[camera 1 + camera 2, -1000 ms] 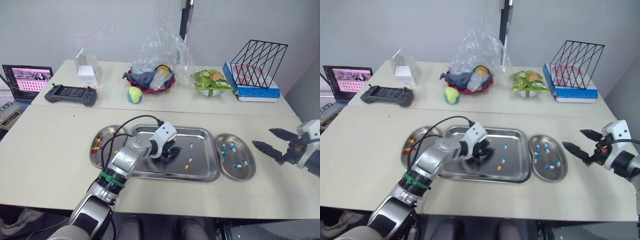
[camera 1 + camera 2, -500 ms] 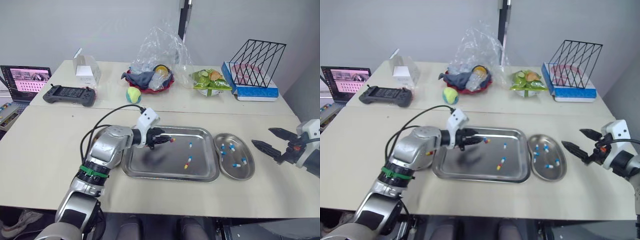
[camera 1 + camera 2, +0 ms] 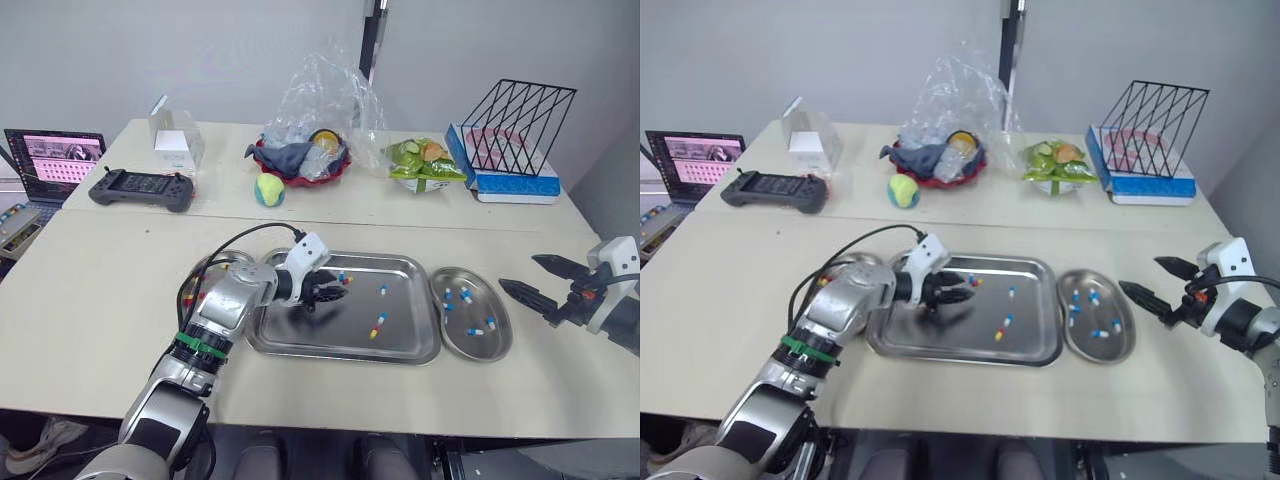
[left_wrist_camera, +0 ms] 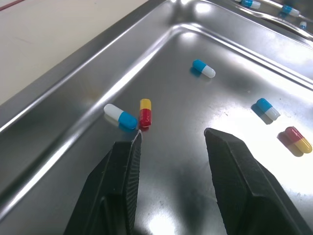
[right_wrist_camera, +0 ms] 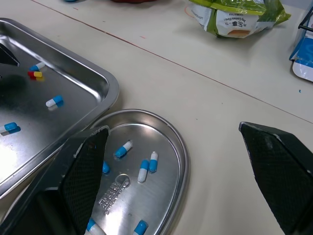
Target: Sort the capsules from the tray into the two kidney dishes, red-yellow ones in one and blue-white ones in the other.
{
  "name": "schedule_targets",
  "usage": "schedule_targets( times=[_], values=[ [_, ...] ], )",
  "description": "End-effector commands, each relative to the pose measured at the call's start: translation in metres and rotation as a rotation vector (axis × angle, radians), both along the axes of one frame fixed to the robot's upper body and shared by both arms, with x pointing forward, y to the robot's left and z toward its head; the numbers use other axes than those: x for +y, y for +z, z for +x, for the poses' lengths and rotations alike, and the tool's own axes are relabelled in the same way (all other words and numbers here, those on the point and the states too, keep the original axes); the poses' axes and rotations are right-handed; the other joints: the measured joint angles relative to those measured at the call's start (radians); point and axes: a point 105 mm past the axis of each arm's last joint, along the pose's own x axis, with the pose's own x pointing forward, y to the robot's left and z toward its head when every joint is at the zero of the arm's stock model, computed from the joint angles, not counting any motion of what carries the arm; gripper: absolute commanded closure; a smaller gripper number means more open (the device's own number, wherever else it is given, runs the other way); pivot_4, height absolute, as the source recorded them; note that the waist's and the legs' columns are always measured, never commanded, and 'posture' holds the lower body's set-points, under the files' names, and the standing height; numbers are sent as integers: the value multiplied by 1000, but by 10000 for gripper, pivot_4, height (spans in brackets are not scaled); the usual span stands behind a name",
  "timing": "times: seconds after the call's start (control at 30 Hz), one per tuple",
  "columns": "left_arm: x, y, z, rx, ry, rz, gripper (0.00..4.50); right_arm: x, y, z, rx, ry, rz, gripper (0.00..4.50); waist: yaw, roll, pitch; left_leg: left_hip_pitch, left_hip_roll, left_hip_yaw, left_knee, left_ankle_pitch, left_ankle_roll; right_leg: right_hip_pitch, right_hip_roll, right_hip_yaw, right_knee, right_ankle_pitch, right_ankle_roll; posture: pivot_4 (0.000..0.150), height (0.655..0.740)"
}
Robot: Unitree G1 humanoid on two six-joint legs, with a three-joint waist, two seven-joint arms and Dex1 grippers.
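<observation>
Silver left arm (image 3: 235, 305), black ribbed pincer (image 4: 173, 134)

laptop (image 3: 55, 160) | controller (image 3: 141, 188) | ball (image 3: 269, 189) | wire rack (image 3: 518, 125) | perhaps snack bag (image 3: 425, 165)

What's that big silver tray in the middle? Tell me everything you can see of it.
The tray is a shiny rectangular metal pan with rounded corners and a raised rim, lying flat on the table between two kidney dishes. A few loose capsules lie in it, blue-white and red-yellow, two of them touching. The left end effector, open, reaches in over its floor.

Glossy metal tray (image 4: 98, 63) (matt table (image 3: 90, 290))
</observation>
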Motion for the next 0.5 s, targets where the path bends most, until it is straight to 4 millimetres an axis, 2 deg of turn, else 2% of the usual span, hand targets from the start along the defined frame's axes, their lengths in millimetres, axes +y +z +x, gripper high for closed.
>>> schedule_targets(
  times=[0.03, 0.13, 0.5],
  values=[
    [-8, 10, 8, -45, 0, 6, 23421, -2, 14, -1, -54, -5, -9, 0, 0, 0, 0, 0, 0, 0, 0, 0, 0, 0, 0, 0, 0, 0, 0, 1500, 7334],
    [-8, 9, 13, -50, 22, 15, 23421, -2, 15, -1, -55, -6, -9, 0, 0, 0, 0, 0, 0, 0, 0, 0, 0, 0, 0, 0, 0, 0, 0, 1500, 7334],
    [-17, 5, 12, -38, -2, 21, 23421, -2, 14, -1, -56, -8, -13, 0, 1, 0, 0, 0, 0, 0, 0, 0, 0, 0, 0, 0, 0, 0, 0, 1500, 7334]
  ],
)
